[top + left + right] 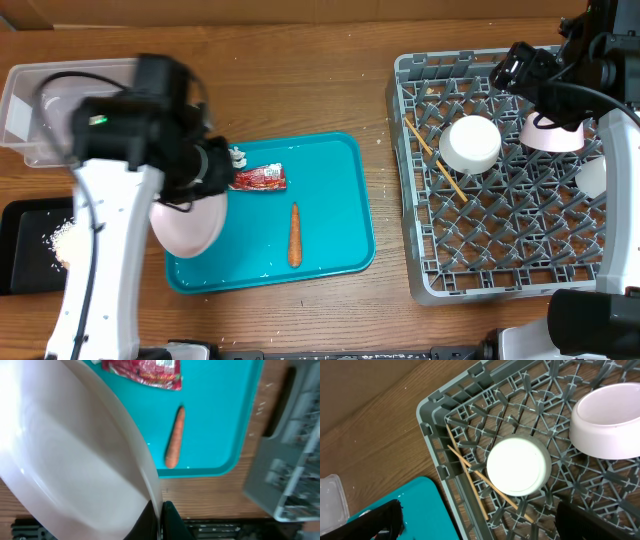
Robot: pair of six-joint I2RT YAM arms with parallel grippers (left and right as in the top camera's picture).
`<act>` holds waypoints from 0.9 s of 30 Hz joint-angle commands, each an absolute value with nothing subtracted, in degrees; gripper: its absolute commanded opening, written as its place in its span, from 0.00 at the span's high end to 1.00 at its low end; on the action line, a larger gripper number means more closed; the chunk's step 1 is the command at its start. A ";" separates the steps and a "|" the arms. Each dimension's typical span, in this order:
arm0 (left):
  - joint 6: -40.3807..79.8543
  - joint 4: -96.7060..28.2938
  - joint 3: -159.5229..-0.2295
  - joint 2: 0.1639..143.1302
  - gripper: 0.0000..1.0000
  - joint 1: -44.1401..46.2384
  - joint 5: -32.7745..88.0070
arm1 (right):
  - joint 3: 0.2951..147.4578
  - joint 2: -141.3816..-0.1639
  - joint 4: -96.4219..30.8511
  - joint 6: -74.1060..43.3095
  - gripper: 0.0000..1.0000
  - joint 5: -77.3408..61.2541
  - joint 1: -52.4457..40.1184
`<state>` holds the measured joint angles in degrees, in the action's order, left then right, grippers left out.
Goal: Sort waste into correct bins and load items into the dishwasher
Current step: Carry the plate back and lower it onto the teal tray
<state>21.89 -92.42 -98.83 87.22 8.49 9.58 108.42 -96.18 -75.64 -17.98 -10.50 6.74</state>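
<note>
left gripper (pixel 160 515) is pressed together on the rim of the pale pink-white plate (pixel 65 460), dark fingers one each side of the edge, so it's a thin pinch grip and not much else. the plate hangs tilted over the 9 o'clock edge of the teal tray (pixel 330 160); can't tell if its low edge touches the tray. on the tray, the red snack wrapper (pixel 262 178) lies at about 11 o'clock and the carrot (pixel 295 235) lies near the middle, running 12 to 6, both apart from the plate. out at 9 o'clock of the tray sit the clear tub (pixel 20 110) and, below it, the black tray (pixel 20 270) with a pile of rice (pixel 65 240) on it. over at 3 o'clock is the grey dish rack (pixel 420 270), holding the white bowl (pixel 470 143) upside down, the pink bowl (pixel 552 135), the chopsticks (pixel 435 160) and what looks like the cup (pixel 592 178). right gripper (pixel 477 512) hovers over the rack's 12 o'clock side, fingers spread wide, holding nothing. my read: the step is loading the plate, and the wrapper and carrot aren't binned yet. next move is to set the plate down on the teal tray and let go, staying clear of the right arm.
</note>
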 commanded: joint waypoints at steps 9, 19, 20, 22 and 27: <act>31.44 -75.22 -76.03 92.47 0.96 20.75 4.01 | 109.95 -95.72 -75.31 -18.04 0.00 -10.28 6.83; 33.93 -68.55 -68.82 97.89 0.96 21.10 -0.01 | 109.95 -95.72 -75.31 -18.06 0.00 -10.31 6.83; 34.04 -68.79 -68.82 98.17 0.96 21.10 -0.03 | 109.95 -95.72 -75.31 -18.06 0.00 -10.31 6.83; 34.37 -69.06 -68.82 98.65 0.96 21.08 -0.23 | 109.95 -95.72 -75.31 -18.06 0.00 -10.31 6.83; 34.33 -69.14 -68.82 99.07 0.79 21.08 -0.47 | 109.95 -95.72 -75.31 -18.06 0.00 -10.28 6.83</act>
<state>33.36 -68.97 -69.06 98.41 20.99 0.84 108.42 -96.18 -75.59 -18.00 -10.46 6.76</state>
